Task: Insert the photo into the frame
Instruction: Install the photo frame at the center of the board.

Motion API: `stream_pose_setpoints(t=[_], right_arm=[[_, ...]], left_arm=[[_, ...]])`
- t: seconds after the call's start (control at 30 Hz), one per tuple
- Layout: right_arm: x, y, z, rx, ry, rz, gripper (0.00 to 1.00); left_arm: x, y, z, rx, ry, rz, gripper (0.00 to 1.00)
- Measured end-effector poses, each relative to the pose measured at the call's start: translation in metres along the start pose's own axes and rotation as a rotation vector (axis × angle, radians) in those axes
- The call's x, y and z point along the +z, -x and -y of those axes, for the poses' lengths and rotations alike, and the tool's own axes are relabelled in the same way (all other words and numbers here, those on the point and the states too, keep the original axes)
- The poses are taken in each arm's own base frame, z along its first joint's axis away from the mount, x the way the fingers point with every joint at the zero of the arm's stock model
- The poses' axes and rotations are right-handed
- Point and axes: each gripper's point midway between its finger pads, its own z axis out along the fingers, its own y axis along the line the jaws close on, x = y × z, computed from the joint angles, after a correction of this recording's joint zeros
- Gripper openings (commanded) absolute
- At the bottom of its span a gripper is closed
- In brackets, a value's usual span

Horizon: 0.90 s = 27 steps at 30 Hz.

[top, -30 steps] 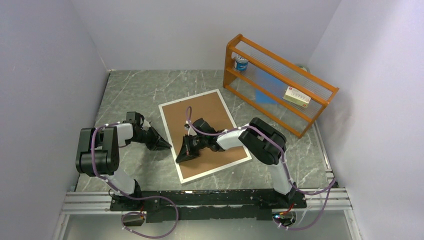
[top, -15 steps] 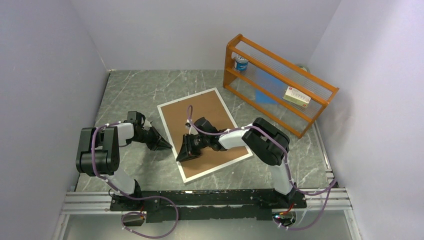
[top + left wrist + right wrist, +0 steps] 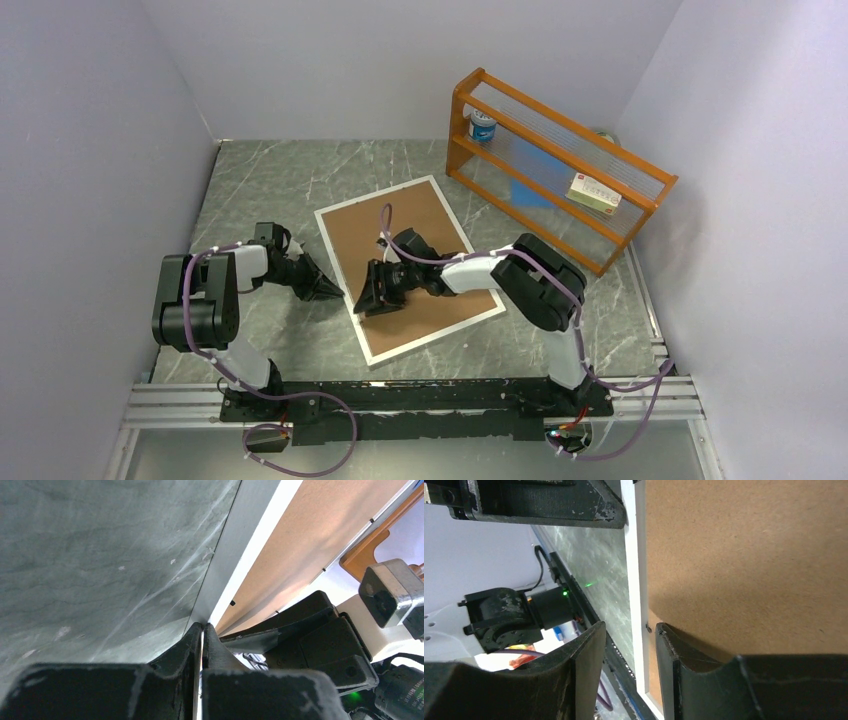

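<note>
Overhead view: the frame (image 3: 436, 336) lies flat near the centre of the desk (image 3: 270, 180), long axis running from 11 to 5 o'clock. Its narrow white border surrounds a brown backing board (image 3: 400, 235) that fills the opening.

Left gripper (image 3: 335, 292): at 9 o'clock of the frame, low over the desk, pointing toward 3 o'clock. In the left wrist view the jaws are clenched, with only a hairline slit between the fingertips (image 3: 196, 636) and nothing seen between them. The tips sit right at the frame's white edge (image 3: 260, 535). Contact cannot be confirmed.

Right gripper (image 3: 368, 310): over the frame's 8 o'clock edge, reaching in from 3 o'clock. In the right wrist view the jaws are released and stand apart. The white border (image 3: 640, 555) runs through the gap between the fingers (image 3: 591, 650), one finger on the desk side and one on the backing board (image 3: 749, 555) side. Whether either finger touches the frame cannot be told. The left gripper (image 3: 544, 502) shows at 12 o'clock of that view, just beside the same border.

An orange wooden rack (image 3: 560, 170) stands at 2 o'clock of the desk, apart from the frame. It holds a can (image 3: 483, 126) at its 10 o'clock end and a small box (image 3: 594, 190) toward its 4 o'clock end.
</note>
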Motion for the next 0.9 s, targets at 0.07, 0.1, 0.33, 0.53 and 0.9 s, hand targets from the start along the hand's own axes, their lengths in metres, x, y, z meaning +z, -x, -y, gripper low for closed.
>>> stream_pose_setpoints(t=[0.07,0.1,0.33,0.53,0.9], right_arm=[[-0.002,0.003,0.001,-0.01,-0.021,0.013,0.46],[-0.004,0.004,0.001,-0.019,-0.037,0.023,0.44],[-0.024,0.023,0.017,-0.062,-0.192,0.117,0.29],[-0.035,0.035,0.027,-0.043,-0.268,0.162,0.23],[-0.031,0.094,-0.041,-0.19,-0.183,0.264,0.27]], left_arm=[[0.0,0.0,0.0,-0.001,-0.001,-0.003,0.09],[0.0,0.0,0.001,-0.002,-0.002,-0.004,0.1],[0.0,-0.001,0.002,0.008,-0.002,0.002,0.32],[-0.02,0.005,0.022,0.069,-0.028,0.076,0.49],[-0.049,0.053,0.051,0.193,-0.021,0.248,0.53]])
